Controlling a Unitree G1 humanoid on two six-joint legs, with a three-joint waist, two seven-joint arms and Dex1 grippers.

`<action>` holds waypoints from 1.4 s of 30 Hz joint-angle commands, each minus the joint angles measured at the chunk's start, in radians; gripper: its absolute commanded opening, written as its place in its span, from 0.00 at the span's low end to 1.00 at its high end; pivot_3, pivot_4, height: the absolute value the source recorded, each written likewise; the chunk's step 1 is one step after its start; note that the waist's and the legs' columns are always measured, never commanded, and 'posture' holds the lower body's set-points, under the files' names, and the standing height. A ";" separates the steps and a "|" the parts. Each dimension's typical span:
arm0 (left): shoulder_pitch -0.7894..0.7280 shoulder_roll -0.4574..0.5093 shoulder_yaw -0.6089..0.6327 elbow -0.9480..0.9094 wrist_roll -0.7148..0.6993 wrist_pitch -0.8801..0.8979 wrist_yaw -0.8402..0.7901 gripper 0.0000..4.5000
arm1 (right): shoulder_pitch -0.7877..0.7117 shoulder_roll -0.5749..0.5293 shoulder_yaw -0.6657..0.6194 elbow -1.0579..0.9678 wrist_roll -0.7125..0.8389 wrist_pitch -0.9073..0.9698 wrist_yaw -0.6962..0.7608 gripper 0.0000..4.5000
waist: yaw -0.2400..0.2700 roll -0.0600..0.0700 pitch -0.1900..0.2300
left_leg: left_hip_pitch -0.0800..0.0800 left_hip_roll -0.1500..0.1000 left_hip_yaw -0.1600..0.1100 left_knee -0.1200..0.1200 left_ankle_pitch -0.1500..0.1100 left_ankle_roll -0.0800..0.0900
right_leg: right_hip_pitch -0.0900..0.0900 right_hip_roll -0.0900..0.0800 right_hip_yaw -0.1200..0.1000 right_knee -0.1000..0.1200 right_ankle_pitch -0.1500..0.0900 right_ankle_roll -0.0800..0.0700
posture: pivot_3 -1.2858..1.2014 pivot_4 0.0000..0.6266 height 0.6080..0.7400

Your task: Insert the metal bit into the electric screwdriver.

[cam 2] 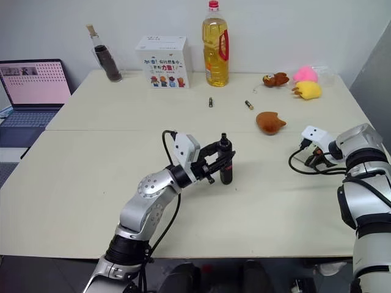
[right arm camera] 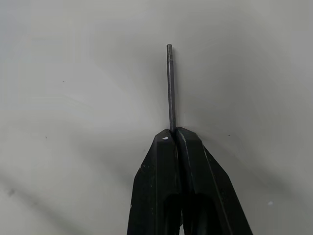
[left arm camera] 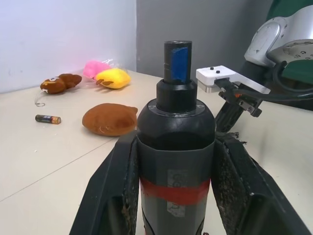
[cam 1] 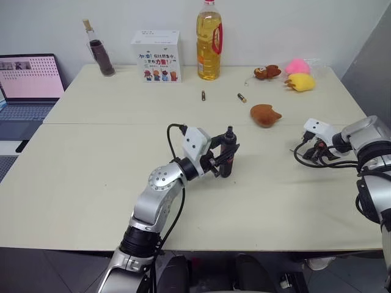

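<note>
Gripping the electric screwdriver [cam 1: 228,152] upright near the middle of the desk [cam 1: 91,177], the left claw [cam 2: 221,163] has its two black fingers [left arm camera: 110,191] pressed against either side of the tool's dark body, at about the level of the red band, with the black nose pointing up. The nose's opening faces upward and slightly away, and nothing is seated in it yet.

Over at the right side of the desk, the right claw [right arm camera: 175,133] points down toward the surface, and its fingertips are pinched tight on the metal bit [right arm camera: 170,88]. The thin grey rod sticks out beyond the tips, crosswise to the fingers, with most of its length showing past them. Whether the rod has left the desk or lies on it cannot be told.

By this reading, the pick-up of the bit is just being completed, and the insertion itself has not begun: the two claws are well apart. The next move calls for carrying the bit across toward the screwdriver, and turning the wrist so the rod's free end points down into the nose. That alignment will need to be fine, since the rod is very thin and the socket small; the left claw should hold the tool steady meanwhile.
</note>
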 commanded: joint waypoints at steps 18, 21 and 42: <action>-0.240 -0.147 0.053 0.274 0.012 -0.129 0.031 0.38 | 0.330 0.494 -0.725 -1.781 0.701 0.893 -0.734 0.01 | 0.022 0.005 0.000 | -0.004 -0.008 -0.007 0.001 0.000 0.000 | -0.001 -0.002 -0.002 -0.002 0.002 0.004 | 0.52 0.24 1.00; -0.254 -0.150 0.056 0.303 0.014 -0.158 0.024 0.38 | 0.356 0.529 -0.709 -1.840 0.745 0.899 -0.777 0.01 | 0.009 0.005 0.000 | -0.004 -0.007 -0.007 -0.001 0.000 0.000 | -0.002 -0.002 -0.002 -0.003 0.002 0.004 | 0.52 0.24 1.00; -0.198 -0.139 0.040 0.387 0.092 -0.242 0.045 0.38 | 0.505 0.600 -0.536 -1.880 0.873 0.784 -0.908 0.01 | -0.005 0.005 0.000 | -0.002 -0.003 -0.007 -0.003 0.000 0.000 | -0.002 0.001 -0.001 -0.003 0.002 0.003 | 0.52 0.24 1.00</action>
